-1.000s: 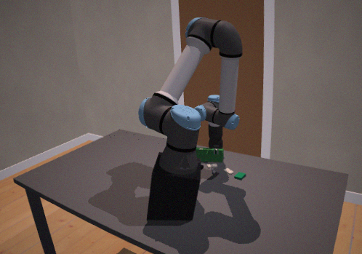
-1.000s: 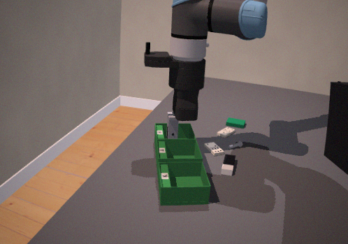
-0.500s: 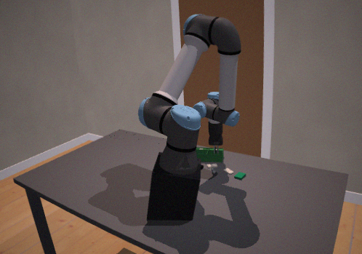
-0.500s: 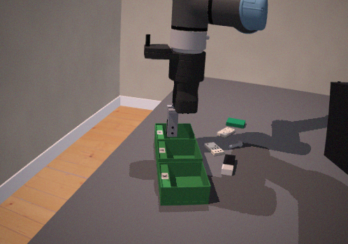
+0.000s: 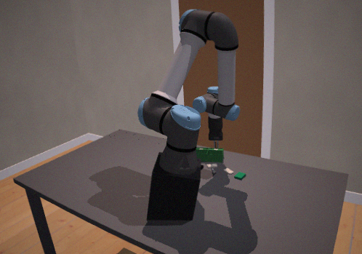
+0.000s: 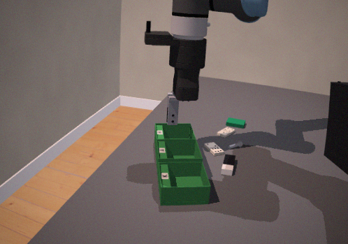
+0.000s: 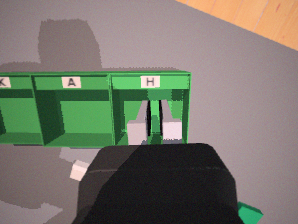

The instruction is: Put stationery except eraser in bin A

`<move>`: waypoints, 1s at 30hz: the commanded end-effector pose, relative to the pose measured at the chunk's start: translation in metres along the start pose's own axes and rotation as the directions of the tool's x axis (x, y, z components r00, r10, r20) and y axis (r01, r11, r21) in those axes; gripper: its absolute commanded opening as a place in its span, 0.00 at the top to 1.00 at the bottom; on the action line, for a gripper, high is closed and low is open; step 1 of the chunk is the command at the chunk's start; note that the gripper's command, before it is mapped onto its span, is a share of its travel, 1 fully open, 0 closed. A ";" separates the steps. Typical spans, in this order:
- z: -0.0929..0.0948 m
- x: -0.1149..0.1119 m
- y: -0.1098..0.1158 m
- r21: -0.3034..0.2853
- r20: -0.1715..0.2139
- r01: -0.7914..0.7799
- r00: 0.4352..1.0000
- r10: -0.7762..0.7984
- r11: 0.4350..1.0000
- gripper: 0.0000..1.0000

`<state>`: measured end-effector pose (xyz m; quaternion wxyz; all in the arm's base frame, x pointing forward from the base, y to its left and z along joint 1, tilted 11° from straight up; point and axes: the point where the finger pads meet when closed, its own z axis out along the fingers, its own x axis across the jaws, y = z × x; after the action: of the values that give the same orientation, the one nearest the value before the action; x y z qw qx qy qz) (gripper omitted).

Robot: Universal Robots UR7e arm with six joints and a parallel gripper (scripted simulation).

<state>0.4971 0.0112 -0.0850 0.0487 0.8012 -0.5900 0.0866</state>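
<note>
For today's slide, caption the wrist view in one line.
Gripper hovers over bin H, jaws nearly closed; bin A sits beside it.

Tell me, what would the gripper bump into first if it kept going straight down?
The gripper points straight down over the bin marked H. It would most likely meet that bin's green floor first. Nothing shows inside the bin below the fingers, though how high it hangs is hard to judge.

three green bins stand joined in a row: one marked k (image 6: 184,184), one marked a (image 6: 179,149), one marked h (image 6: 175,131); two white dominoes (image 6: 214,148) (image 6: 225,131); one green block (image 6: 235,123); one black-and-white block (image 6: 228,164); one small grey pen-like thing (image 6: 235,145); one table (image 6: 105,199)
</note>
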 end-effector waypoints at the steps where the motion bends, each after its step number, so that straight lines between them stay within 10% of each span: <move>1: -0.015 -0.001 0.000 -0.002 0.001 0.001 1.000 -0.001 1.000 0.69; 30: -0.014 -0.084 -0.004 -0.003 0.001 0.001 1.000 -0.001 1.000 0.69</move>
<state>0.4759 0.0812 -0.0856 0.0496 0.8036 -0.5873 0.0833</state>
